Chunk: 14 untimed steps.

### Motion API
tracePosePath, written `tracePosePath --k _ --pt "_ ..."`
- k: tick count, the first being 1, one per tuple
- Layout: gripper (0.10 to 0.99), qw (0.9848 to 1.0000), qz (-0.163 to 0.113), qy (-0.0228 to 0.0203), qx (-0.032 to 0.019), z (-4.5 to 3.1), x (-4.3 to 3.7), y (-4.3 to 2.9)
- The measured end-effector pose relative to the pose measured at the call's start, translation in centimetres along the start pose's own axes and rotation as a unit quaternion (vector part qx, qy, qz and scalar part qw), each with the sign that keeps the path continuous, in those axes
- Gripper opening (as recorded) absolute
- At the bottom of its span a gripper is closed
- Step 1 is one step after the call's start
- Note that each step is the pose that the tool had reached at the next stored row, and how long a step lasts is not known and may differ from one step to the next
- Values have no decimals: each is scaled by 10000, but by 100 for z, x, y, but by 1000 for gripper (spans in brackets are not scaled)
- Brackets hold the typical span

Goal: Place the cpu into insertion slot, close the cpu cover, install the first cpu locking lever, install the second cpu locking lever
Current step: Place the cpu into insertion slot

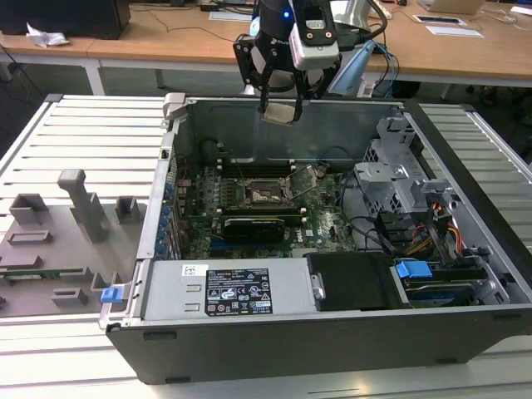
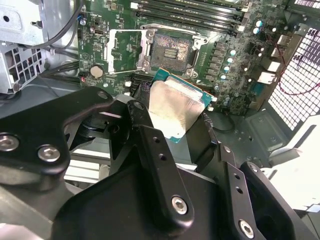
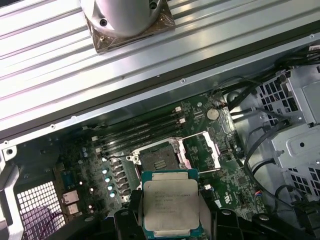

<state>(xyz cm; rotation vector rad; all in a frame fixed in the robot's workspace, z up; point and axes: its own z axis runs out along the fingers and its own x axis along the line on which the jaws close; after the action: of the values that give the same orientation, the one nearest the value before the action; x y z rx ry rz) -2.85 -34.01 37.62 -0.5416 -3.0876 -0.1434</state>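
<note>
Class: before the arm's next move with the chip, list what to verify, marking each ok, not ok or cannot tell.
1. Silvery square metal-faced cpu clamped in the black gripper: ok.
2. Dark-centred square insertion slot empty: ok.
3. Thin silvery metal frame cpu cover swung open, off the slot: ok.
4. Cpu seated in slot: not ok; held in air above the green motherboard.
5. Cpu's orientation matches slot: cannot tell.

Arm [image 1: 273,33] enters at the exterior view's top edge, wrist [image 1: 287,50] pointed straight down. Claw [image 1: 280,104] hangs in the air, touching nothing below. Black fingers [image 2: 145,125] are closed on opposite edges of the cpu [image 3: 171,204]. Chip is pinched between them, metal face toward the first wrist view, slightly tilted in the exterior view.
</note>
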Motion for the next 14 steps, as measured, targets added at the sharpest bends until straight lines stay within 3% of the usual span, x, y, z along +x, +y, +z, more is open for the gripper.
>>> tracePosePath --k 14 --pt "537 9999 102 -9 -2 0 0 0"
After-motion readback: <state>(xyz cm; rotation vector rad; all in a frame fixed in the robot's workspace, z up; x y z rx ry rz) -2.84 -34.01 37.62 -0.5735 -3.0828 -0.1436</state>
